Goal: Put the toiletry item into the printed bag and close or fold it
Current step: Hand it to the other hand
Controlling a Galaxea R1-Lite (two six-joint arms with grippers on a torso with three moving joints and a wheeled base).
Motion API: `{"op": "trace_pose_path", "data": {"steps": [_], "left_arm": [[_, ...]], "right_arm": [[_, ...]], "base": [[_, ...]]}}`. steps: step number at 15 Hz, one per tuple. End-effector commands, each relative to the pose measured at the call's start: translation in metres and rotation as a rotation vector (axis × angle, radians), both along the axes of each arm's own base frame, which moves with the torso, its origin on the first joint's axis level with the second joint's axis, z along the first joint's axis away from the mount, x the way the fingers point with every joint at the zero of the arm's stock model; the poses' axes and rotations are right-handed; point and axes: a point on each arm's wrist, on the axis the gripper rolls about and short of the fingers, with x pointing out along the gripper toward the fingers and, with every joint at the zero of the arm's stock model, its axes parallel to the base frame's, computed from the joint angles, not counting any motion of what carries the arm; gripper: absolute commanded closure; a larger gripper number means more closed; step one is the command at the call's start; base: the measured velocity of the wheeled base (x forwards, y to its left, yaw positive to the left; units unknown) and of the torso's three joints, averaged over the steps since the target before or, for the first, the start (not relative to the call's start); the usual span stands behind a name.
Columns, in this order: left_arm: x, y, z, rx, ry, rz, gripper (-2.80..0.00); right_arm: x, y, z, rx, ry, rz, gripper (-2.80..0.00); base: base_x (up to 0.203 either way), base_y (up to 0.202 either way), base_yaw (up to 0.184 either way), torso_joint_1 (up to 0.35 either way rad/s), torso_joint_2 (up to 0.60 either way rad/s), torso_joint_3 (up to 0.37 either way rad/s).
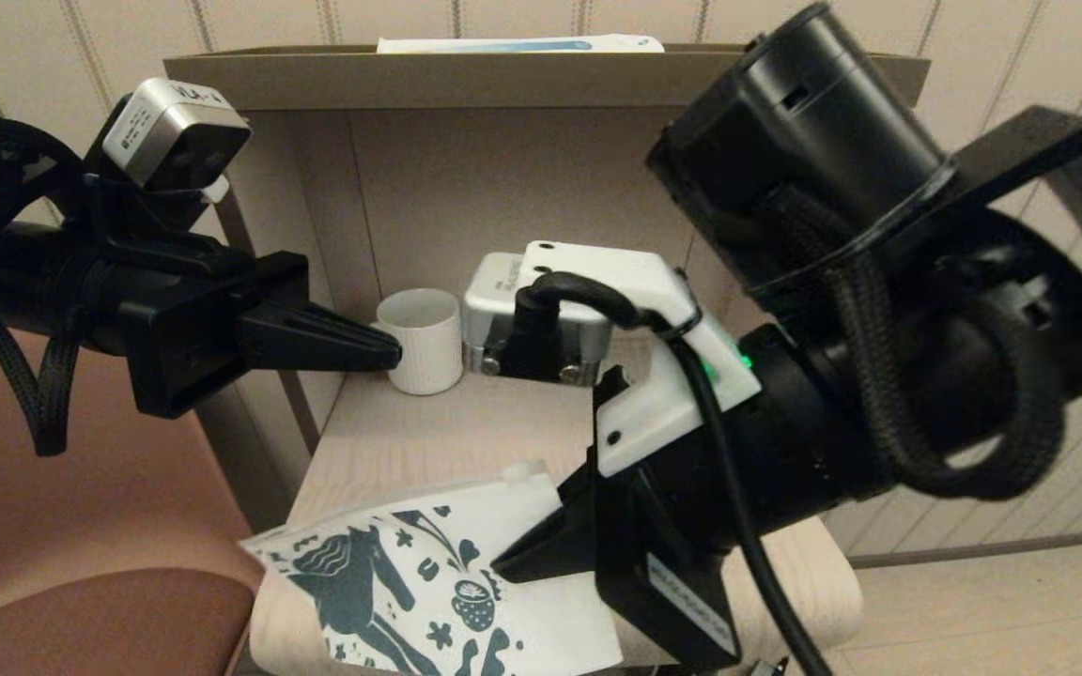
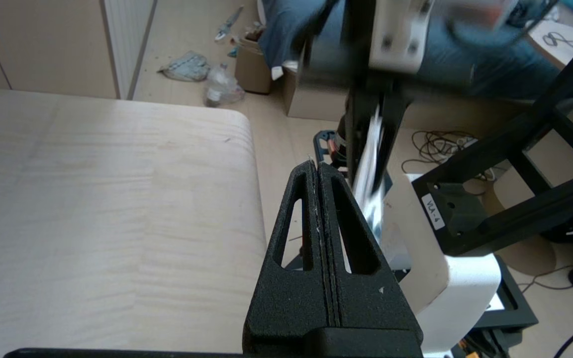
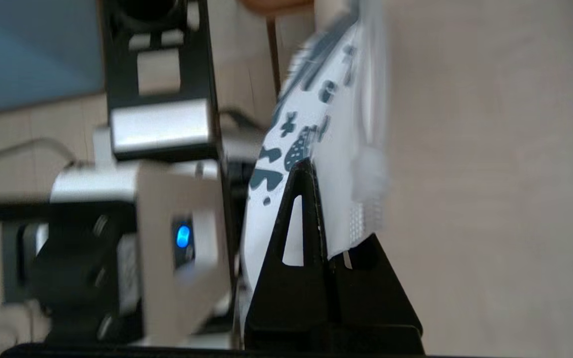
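Observation:
The printed bag [image 1: 428, 591], white with a dark teal horse and doodles, hangs over the near edge of the small wooden table [image 1: 428, 432]. My right gripper [image 1: 503, 566] is shut on the bag's right edge. In the right wrist view the bag [image 3: 338, 149] runs between the two black fingers of that gripper [image 3: 319, 199], covering one of them. My left gripper [image 1: 393, 355] is shut with nothing in it, held above the table's left side, its tip next to the mug. In the left wrist view its fingers [image 2: 317, 169] are pressed together. The toiletry item is out of view.
A white ribbed mug [image 1: 422, 340] stands at the back left of the table. A long white-and-blue box [image 1: 520, 43] lies on the shelf top above. Panel walls enclose the back and left. A brown seat [image 1: 81, 526] is to the left.

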Motion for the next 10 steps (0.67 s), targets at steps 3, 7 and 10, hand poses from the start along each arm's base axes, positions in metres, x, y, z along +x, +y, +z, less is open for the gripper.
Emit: {"op": "trace_pose_path", "data": {"steps": [3, 7, 10], "left_arm": [[0.0030, -0.0017, -0.0041, -0.001, 0.011, -0.007, 0.00], [0.0056, -0.0030, -0.0074, 0.004, 0.016, -0.007, 0.00], [0.0038, -0.0046, -0.0076, 0.005, 0.016, -0.014, 0.00]], "right_arm": [[-0.0001, 0.0005, 0.0055, -0.093, -0.031, -0.016, 0.00], [-0.0013, 0.0003, 0.0031, -0.123, -0.039, -0.022, 0.00], [-0.0039, -0.0033, 0.0073, -0.112, -0.049, -0.024, 0.00]], "base": [[0.000, 0.000, 0.000, 0.000, 0.00, 0.000], [0.000, 0.000, 0.000, 0.000, 0.00, 0.000], [0.000, 0.000, 0.000, 0.000, 0.00, 0.000]]}}
